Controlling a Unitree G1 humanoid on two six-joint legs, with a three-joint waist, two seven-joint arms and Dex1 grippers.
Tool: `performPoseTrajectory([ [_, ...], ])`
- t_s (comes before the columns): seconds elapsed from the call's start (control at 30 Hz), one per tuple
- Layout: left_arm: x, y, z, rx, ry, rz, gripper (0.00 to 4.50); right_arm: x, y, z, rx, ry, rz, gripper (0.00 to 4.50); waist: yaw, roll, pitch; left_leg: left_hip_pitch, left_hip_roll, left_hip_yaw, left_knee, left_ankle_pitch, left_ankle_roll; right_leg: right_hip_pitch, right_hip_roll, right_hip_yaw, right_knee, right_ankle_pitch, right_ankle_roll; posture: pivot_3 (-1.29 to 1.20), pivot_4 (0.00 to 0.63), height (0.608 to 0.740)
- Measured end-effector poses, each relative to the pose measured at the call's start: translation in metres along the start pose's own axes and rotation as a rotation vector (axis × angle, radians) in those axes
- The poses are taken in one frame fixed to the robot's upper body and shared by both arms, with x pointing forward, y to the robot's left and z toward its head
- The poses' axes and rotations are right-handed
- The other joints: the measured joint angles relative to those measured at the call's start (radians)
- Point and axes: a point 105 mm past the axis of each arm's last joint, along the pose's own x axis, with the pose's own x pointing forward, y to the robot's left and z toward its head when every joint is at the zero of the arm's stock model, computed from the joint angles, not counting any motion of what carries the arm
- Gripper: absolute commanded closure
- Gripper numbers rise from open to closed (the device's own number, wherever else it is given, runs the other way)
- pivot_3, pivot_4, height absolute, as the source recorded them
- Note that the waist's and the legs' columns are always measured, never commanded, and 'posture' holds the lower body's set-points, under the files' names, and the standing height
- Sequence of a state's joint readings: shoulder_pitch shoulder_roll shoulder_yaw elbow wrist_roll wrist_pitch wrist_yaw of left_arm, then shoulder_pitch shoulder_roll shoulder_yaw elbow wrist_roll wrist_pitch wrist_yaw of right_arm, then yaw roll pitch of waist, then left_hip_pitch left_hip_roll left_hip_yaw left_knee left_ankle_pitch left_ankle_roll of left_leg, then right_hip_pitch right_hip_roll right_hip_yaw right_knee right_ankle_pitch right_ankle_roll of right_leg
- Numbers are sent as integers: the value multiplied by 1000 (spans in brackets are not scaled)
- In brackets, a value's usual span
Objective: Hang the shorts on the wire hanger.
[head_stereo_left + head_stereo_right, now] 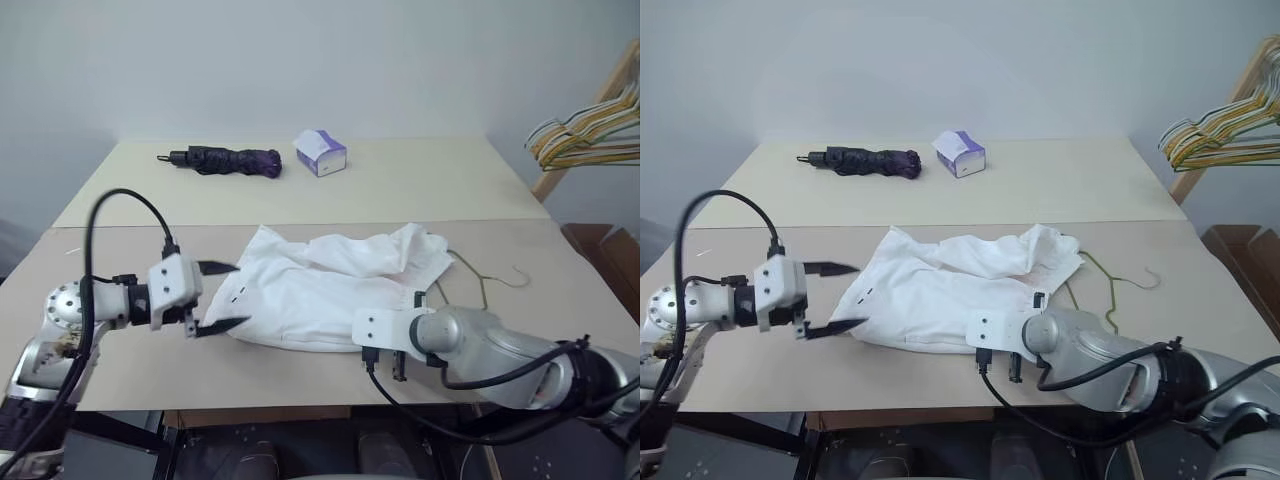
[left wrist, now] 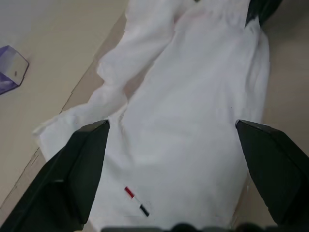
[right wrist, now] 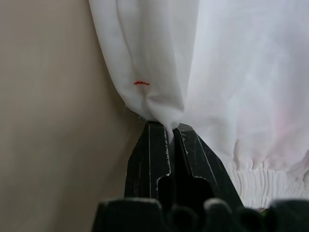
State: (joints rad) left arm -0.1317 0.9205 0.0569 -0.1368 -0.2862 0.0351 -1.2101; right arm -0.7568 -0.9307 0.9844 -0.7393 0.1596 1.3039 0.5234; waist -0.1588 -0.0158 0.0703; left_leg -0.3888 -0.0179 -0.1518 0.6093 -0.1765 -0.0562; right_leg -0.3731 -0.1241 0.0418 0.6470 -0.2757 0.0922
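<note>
Right now the white thin cloth shorts [image 1: 325,290] lie crumpled and spread across the near half of the pale beige worktop [image 1: 420,180], their gathered elastic waistband toward the robot's right side. The thin olive-grey wire hanger [image 1: 487,272] lies flat on the worktop just beside that waistband end, partly tucked under the cloth, with its small hook pointing away to the right.

The right claw [image 3: 170,131] has its two black fingers pressed together on a fold of the shorts at the near edge, close to the waistband; the wrist view shows the cloth bunched into the tips, with a tiny red stitch on the fabric just above the pinch. From the head view, this arm reaches in from the right and its wrist covers the near edge of the garment.

The left claw [image 1: 218,297] hangs at the opposite end of the shorts with its fingers spread wide, one above and one below the hem edge, not closed on anything. Its wrist view looks along the cloth, where a small red and dark mark [image 2: 136,201] sits near the hem.

Farther back on the worktop, well apart from the shorts, lie a folded dark purple umbrella [image 1: 225,160] and a small white and purple tissue box [image 1: 321,152]. A bunch of yellow, green and orange hangers [image 1: 590,135] hangs from a wooden rack at the right.
</note>
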Motion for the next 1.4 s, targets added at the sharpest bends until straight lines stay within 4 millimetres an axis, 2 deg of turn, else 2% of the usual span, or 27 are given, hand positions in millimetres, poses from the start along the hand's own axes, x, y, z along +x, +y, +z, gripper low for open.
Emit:
performPoseTrajectory([
  [0.13,-5,-14,-21,93,125,-128,0,-2,-2,5,12,-65,8,4479,-8,1,0,0,0,0,0,0,0,0,0,0,0,0,0,-176,0,740],
  [0.27,-1,-26,-39,172,225,-223,0,-3,-5,11,22,-108,-8,4479,-11,1,0,0,0,0,0,0,0,0,0,0,0,0,0,-181,0,740],
  [0.37,7,-22,-58,254,342,-203,0,-3,-7,13,25,-124,-14,4479,-10,1,0,0,0,0,0,0,0,0,0,0,0,0,0,-195,0,740],
  [0.57,23,2,-64,381,423,-100,0,-5,-5,13,31,-141,-5,4479,1,11,-6,5,0,0,-1,0,0,4,-1,-1,0,0,1,-217,0,740],
  [0.67,29,13,-72,379,450,-49,927,-7,-7,13,37,-146,-15,4500,0,16,-10,5,0,0,-2,0,0,4,-1,-1,0,0,2,-223,0,740],
  [1.03,34,25,-89,382,500,-12,4474,-11,-12,14,34,-162,-43,4500,-16,17,-11,2,0,0,-1,0,0,4,-1,-1,0,-1,3,-232,0,740],
  [1.2,35,22,-84,370,459,-69,4474,-14,-10,7,-5,-175,-38,4500,-24,17,-11,0,0,0,-1,0,0,2,-1,-1,0,-1,3,-220,0,740],
  [1.3,18,-4,-75,308,384,-251,4474,-23,-8,-4,-103,-235,-6,4500,-35,16,-10,-1,0,0,-2,0,0,0,-2,0,-1,-2,4,-209,0,740],
  [1.4,-5,-27,-56,242,290,-388,4474,-40,-7,-9,-259,-343,52,4500,-54,16,-10,0,0,1,-2,0,0,1,-3,0,0,-2,4,-196,0,740],
])
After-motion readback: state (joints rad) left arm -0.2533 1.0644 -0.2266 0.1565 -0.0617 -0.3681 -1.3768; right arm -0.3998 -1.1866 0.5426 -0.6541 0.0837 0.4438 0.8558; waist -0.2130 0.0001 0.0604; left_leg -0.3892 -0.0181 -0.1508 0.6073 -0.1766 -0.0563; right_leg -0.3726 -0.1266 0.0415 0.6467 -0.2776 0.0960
